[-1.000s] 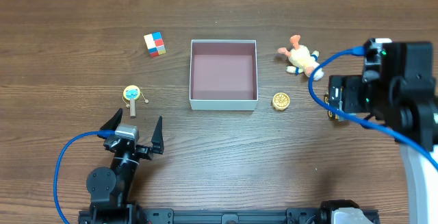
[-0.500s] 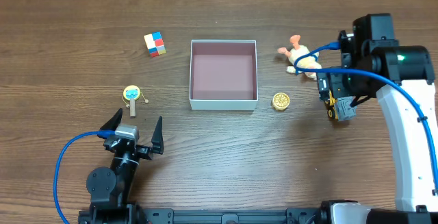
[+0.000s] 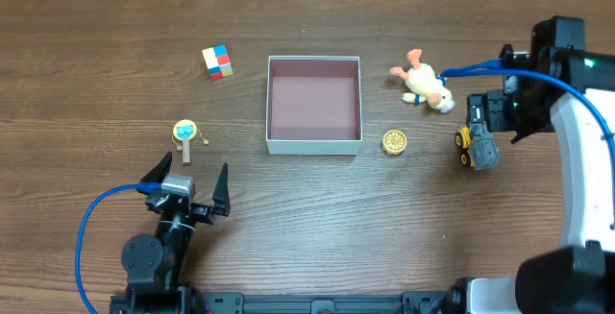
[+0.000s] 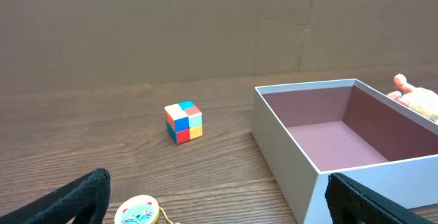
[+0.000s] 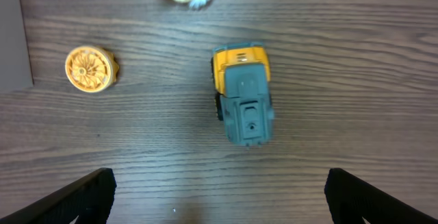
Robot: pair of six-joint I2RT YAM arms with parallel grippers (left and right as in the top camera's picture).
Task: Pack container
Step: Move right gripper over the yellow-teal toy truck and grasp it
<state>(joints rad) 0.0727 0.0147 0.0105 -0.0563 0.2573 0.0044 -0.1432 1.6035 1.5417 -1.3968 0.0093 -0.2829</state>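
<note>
The container [image 3: 313, 145] is a square open box with white walls and a pink inside, and nothing lies in it. It also shows in the left wrist view [image 4: 287, 162]. My left gripper [image 3: 189, 184] is open and empty, well above the table in front of the container's left side; its fingers frame the left wrist view [image 4: 215, 203]. My right gripper [image 3: 490, 117] is open and empty above a yellow and grey toy truck [image 3: 478, 147]. The truck lies between and ahead of its fingers [image 5: 219, 196] in the right wrist view [image 5: 243, 101].
A coloured cube [image 3: 218, 61] lies far left, and a cat-face disc toy [image 3: 184, 132] is near my left gripper. A plush toy [image 3: 423, 79] and a yellow wheel [image 3: 394, 141] lie right of the container. Blue cables trail from both arms.
My right arm has come down and turned above the toy truck. The truck stays on the table. The left arm has not moved.
</note>
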